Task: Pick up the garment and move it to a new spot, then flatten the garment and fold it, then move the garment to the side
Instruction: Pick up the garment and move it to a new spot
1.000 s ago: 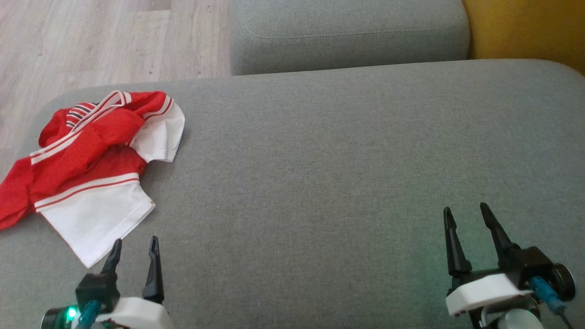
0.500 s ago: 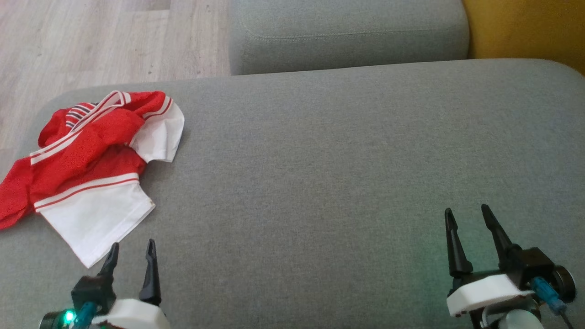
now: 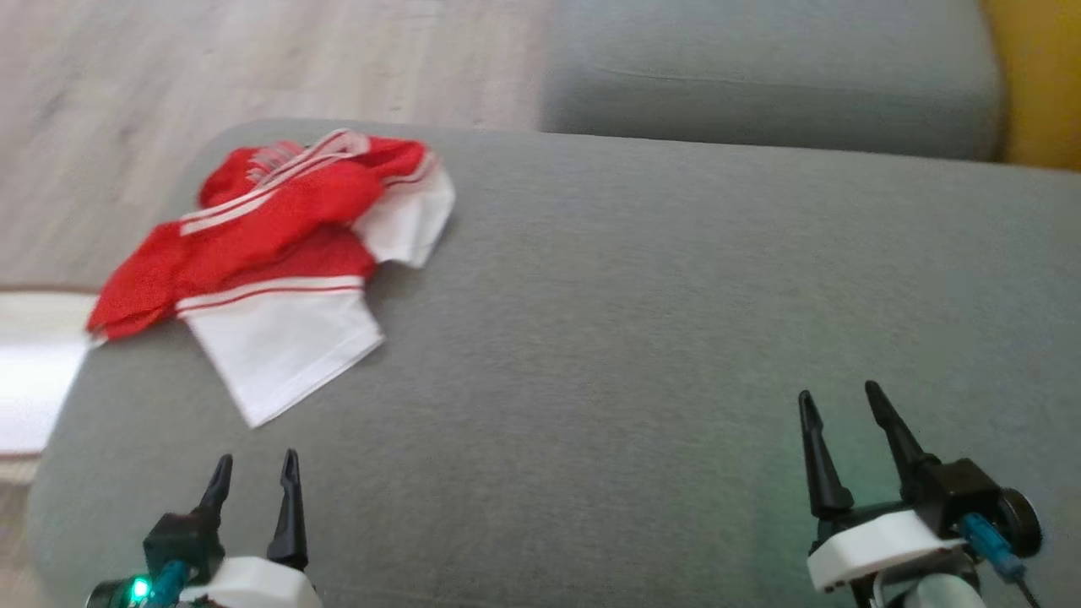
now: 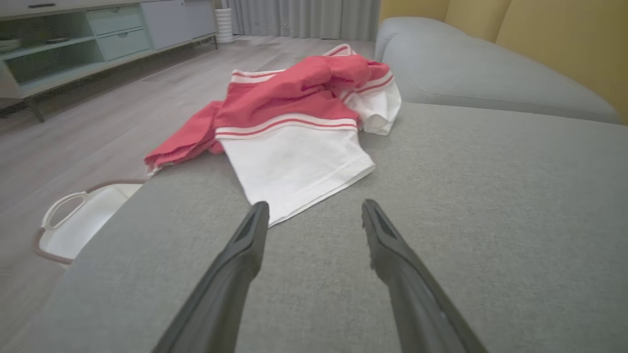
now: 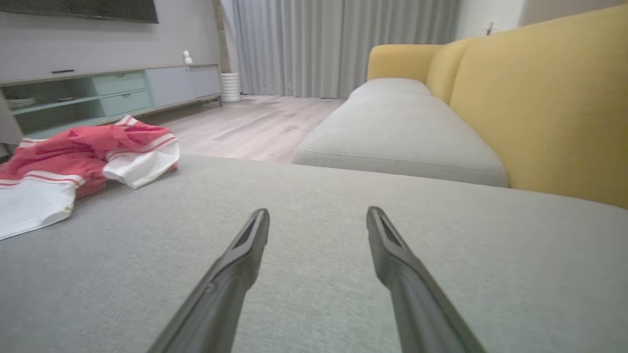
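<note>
One red-and-white garment (image 3: 279,253) lies crumpled far left on the sofa (image 3: 633,338); left gripper (image 3: 258,458) and right gripper (image 3: 837,391) both spread.

garment (image 3: 279,270): matt red and white cloth, soft | sofa cushion (image 3: 633,338): grey matt woven fabric | floor (image 3: 169,76): pale matt wood-grain planks | sofa back (image 5: 539,98): yellow matt cloth

We see home living room: grey sofa cushion (image 5: 402,132), yellow backrest (image 5: 539,98), low media cabinet (image 5: 122,90), dark wall screen (image 5: 78,10), long curtains (image 5: 343,44), wood-plank floor (image 5: 255,122).
</note>
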Robot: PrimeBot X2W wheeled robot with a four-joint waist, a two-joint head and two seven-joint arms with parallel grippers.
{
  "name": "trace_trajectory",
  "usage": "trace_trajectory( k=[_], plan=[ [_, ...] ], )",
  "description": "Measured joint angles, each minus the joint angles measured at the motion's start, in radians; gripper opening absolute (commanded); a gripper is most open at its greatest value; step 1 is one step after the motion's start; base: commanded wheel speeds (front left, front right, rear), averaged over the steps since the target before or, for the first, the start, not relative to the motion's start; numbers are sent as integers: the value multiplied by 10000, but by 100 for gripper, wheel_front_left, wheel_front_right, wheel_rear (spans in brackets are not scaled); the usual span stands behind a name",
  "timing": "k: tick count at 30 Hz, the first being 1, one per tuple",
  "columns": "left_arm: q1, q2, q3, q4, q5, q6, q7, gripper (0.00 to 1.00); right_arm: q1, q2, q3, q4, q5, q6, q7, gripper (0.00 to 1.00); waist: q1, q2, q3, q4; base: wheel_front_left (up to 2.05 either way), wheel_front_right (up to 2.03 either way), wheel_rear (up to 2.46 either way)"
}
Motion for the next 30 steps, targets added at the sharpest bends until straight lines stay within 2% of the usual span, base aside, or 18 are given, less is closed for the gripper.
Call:
trace_trajectory(
  k=[5, 9, 14, 19, 23, 26, 30],
  plan=[
    [71, -23, 79, 21, -2, 29, 0, 100, -61, 4, 328, 13, 73, 0, 0, 100, 0, 0, -4, 978, 0, 0, 0],
    [271, -42, 102, -67, -10, 27, 2, 100, -328, 4, 533, 46, 71, 0, 0, 100, 0, 0, 83, 1466, 0, 0, 0],
    [-205, 12, 159, -186, -251, -221, 0, 100, -555, 4, 604, -13, -33, 0, 0, 100, 0, 0, 540, 1362, 0, 0, 0],
    [-2522, 558, 453, -111, -522, -491, 387, 100, -1237, -111, 558, -268, -437, 0, -2, 100, 0, 0, 1453, 1205, 0, 0, 0],
    [-4944, 1114, 414, 303, -545, -755, 1187, 100, -2031, -859, 619, -546, -621, 0, -10, 100, 2, 0, 2481, 1135, 0, 0, 0],
    [-6545, 1325, 224, 1016, -533, -928, 1590, 100, -2357, -1434, 608, -688, -654, 0, -12, 100, 3, 0, 3309, 1116, 0, 0, 0],
    [-8167, 1407, -150, 2752, -541, -1101, 2052, 100, -2366, -1881, 585, -809, -654, 0, -12, 100, 4, -1, 4266, 1127, 0, 0, 0]
  ],
)
